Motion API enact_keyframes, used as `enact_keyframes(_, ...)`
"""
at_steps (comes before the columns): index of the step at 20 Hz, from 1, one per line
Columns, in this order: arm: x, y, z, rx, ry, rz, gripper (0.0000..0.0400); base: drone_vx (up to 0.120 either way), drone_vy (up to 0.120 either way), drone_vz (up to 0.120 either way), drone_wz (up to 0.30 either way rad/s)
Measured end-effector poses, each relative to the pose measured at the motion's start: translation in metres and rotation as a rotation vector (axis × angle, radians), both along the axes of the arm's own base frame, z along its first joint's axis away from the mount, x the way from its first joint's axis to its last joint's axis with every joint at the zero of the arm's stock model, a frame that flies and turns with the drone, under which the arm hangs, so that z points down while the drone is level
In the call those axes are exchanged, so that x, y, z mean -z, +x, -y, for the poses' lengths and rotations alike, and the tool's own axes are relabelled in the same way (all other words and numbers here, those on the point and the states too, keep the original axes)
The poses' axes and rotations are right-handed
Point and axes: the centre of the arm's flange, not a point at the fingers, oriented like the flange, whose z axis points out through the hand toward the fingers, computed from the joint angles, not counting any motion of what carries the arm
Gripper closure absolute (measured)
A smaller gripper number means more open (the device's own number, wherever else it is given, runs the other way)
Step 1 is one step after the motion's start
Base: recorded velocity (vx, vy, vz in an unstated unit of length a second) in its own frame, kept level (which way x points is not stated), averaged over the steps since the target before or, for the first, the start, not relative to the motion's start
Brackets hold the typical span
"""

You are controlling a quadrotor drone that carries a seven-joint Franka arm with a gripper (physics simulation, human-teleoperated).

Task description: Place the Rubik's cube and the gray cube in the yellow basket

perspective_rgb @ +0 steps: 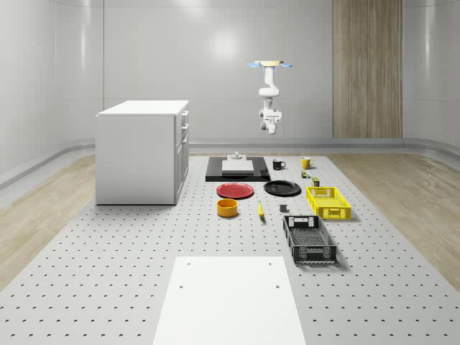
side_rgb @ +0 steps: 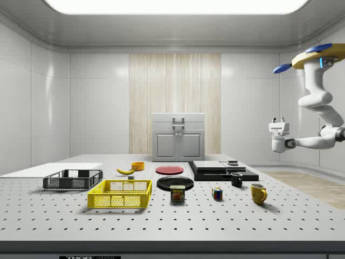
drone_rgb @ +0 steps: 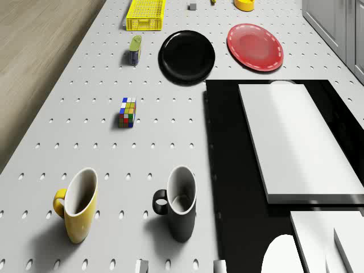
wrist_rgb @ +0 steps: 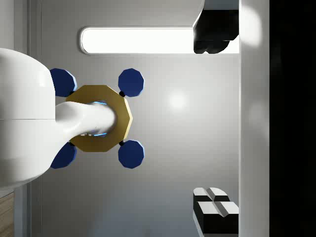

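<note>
Hovering high at the whole-scene view's upper centre, beyond the table's far end, we hold the gripper (perspective_rgb: 270,130) aloft; jaw state cannot be told. Rubik's cube (drone_rgb: 127,112) lies mid-left in the drone view, yellow basket (perspective_rgb: 328,202) at the top, left of centre. Approach step: descend toward the cube.

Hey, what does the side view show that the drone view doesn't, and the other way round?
Side view: the drone hovering high at that view's right, its claw well above the mugs, plus the black crate. Drone view: the gray cube in clear view, right of the yellow basket. Both: the Rubik's cube, yellow basket, yellow mug, black mug, red plate and black plate.
</note>
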Motion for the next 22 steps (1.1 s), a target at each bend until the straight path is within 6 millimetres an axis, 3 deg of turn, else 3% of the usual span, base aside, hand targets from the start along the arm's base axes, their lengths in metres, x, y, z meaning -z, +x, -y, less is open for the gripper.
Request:
enact_keyframes(5, -0.037, -0.004, 0.000, 0.000, 0.000, 0.004, 0.0000, 0.000, 0.000, 0.000, 0.000)
enact_keyframes(11, -0.071, -0.002, 0.000, 0.000, 0.000, 0.009, 0.0000, 0.020, 0.113, 0.000, 0.000)
enact_keyframes(22, -0.091, 0.000, 0.000, 0.000, 0.000, 0.017, 0.0000, 0.120, 0.120, 0.000, 0.000)
